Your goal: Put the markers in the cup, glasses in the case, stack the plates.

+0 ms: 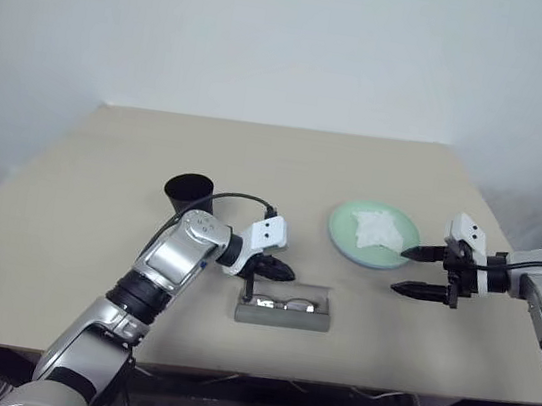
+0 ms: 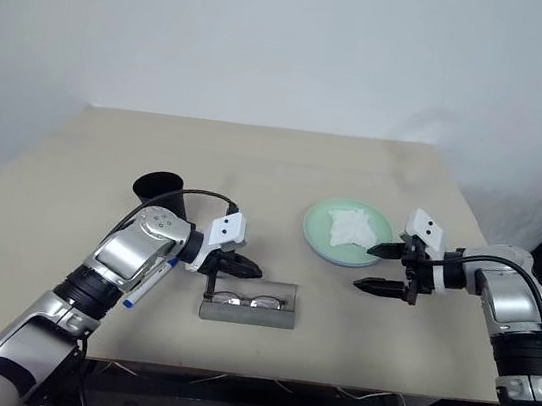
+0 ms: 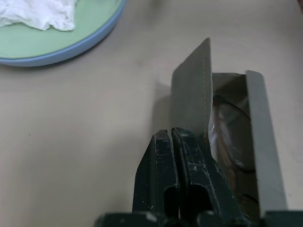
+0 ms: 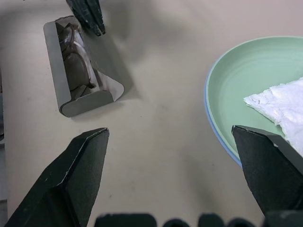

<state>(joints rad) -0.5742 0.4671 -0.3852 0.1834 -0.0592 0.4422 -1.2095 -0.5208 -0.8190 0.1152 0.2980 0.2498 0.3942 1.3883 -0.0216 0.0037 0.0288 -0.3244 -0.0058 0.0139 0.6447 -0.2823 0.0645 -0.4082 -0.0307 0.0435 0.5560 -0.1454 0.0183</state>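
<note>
Case: grey hard shell, lying nearest the table's front edge, lid raised. Glasses lie inside it, lenses visible through the open top.

Left gripper: black fingers pressed together, empty, tips touching or just beside the case's raised lid at its left end. In the left wrist view the closed fingers sit against the lid's outer face. Nothing held.

Marker: white body, blue cap, lying on the table beneath the left forearm, well left of the case. Not in the cup. The second marker cannot be made out.

Right gripper: jaws spread wide, empty, hovering over bare table between the case and the plates.

Plates: mint green on light blue, already stacked, right of centre; a white cloth lies on top.

Cup: black, upright, behind the left arm.

Step in hand, by judgement: closing the case over the glasses. Plates look finished; glasses are in place.

Next move calls for: pushing the lid over and down with the closed left fingers until it shuts, without sliding the case; the right gripper could brace it. Afterwards, the blue-capped marker needs picking up for the cup.
</note>
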